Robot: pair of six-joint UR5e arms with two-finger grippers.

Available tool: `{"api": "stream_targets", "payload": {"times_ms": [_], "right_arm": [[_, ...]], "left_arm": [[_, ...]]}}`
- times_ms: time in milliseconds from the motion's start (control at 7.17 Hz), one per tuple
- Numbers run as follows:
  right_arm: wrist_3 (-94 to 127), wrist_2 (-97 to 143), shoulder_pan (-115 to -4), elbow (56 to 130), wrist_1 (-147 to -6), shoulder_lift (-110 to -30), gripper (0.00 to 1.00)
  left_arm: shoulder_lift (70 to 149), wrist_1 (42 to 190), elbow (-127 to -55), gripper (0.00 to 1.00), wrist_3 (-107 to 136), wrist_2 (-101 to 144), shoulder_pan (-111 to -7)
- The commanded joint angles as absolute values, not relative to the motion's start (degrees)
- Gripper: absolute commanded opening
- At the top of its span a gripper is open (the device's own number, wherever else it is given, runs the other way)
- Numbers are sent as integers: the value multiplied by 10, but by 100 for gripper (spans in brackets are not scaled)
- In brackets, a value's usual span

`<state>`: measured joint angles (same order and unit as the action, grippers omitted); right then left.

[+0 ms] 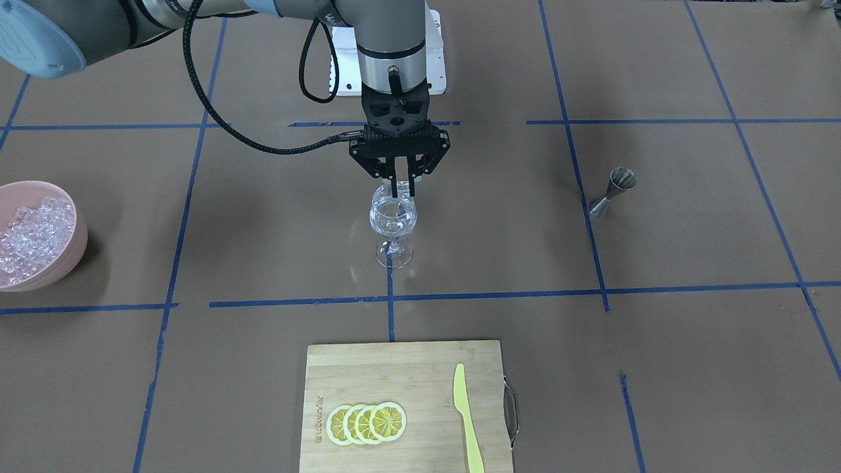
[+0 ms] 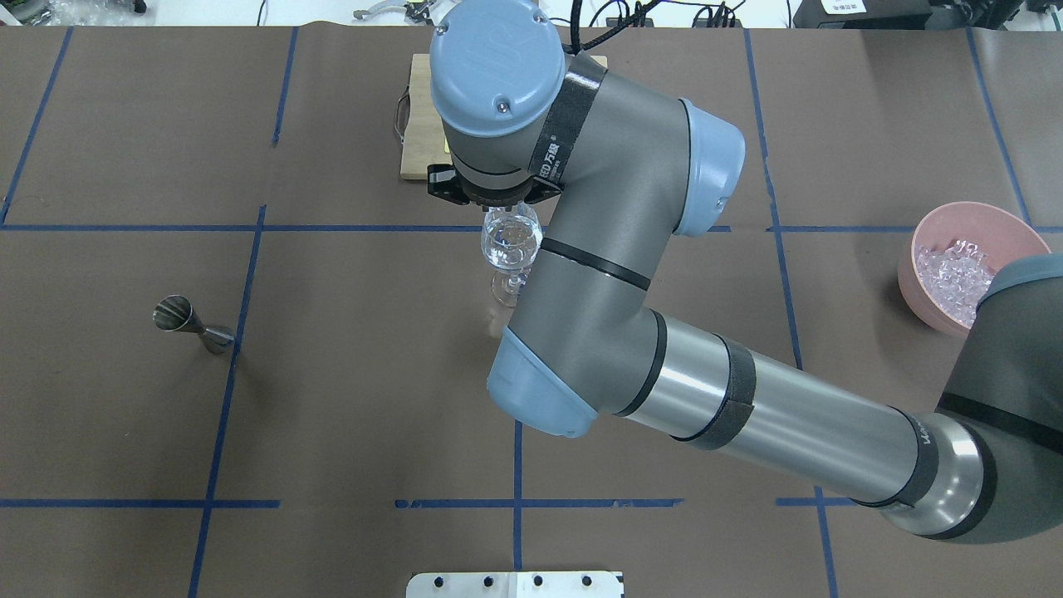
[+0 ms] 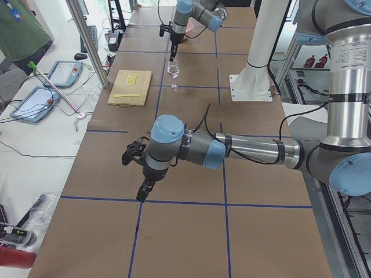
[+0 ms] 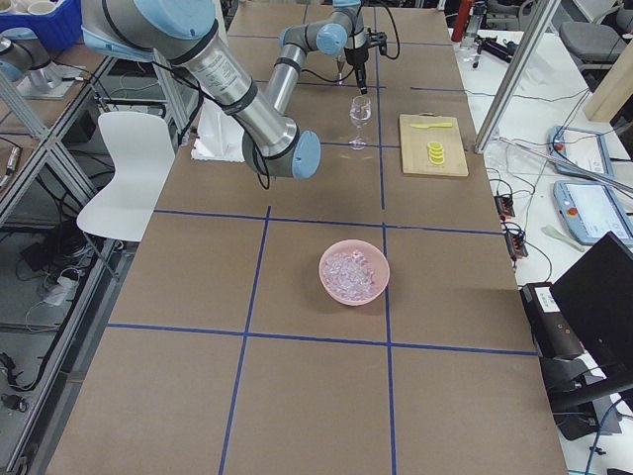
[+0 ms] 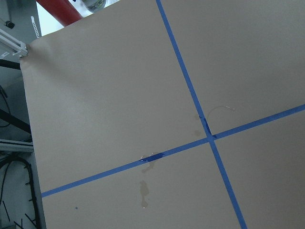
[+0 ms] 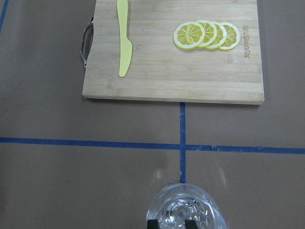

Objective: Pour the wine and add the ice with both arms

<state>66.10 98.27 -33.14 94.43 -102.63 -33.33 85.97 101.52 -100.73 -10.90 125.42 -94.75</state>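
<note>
A clear wine glass (image 1: 393, 220) stands upright at the table's middle, with glassy bits in its bowl. My right gripper (image 1: 403, 192) hangs straight down over its rim; it also shows in the right wrist view (image 6: 171, 223). Its fingers are nearly together around what looks like a small clear chunk. The ice (image 1: 33, 236) fills a pink bowl (image 1: 75, 230) far off on my right side. My left gripper (image 3: 141, 197) hovers low over bare table at my far left, seen only in the exterior left view, so I cannot tell if it is open or shut.
A wooden cutting board (image 1: 420, 374) beyond the glass carries lemon slices (image 1: 368, 422) and a yellow knife (image 1: 466, 420). A steel jigger (image 1: 611, 192) stands on my left side. My right arm's wrist (image 2: 540, 390) overhangs the table's middle.
</note>
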Motion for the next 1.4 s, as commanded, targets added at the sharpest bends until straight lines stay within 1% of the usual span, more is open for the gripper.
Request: {"api": "stream_targets", "payload": {"times_ms": [0,419,558,698,837,1256], "right_arm": [[660,974,-330,941,-1027,-337,0],[659,975,-330,947,-1029,-346,0],[659,975,-330,946,-1029,-346,19],[661,968,-325,948,-1030,-351,94],[661,956,-318,947,-1031,-347,98],[660,961,-317,949,-1032,-345,100]], "left_arm": [[860,1015,-1006,100,-109,1254,-947],[860,1015,-1006,100,-109,1254,-947],[860,1016,-1006,100,-109,1254,-947],[860,1015,-1006,100,-109,1254,-947],[860,1015,-1005,100,-109,1254,-947],[859,1015,-1005,100,-109,1254,-947]]}}
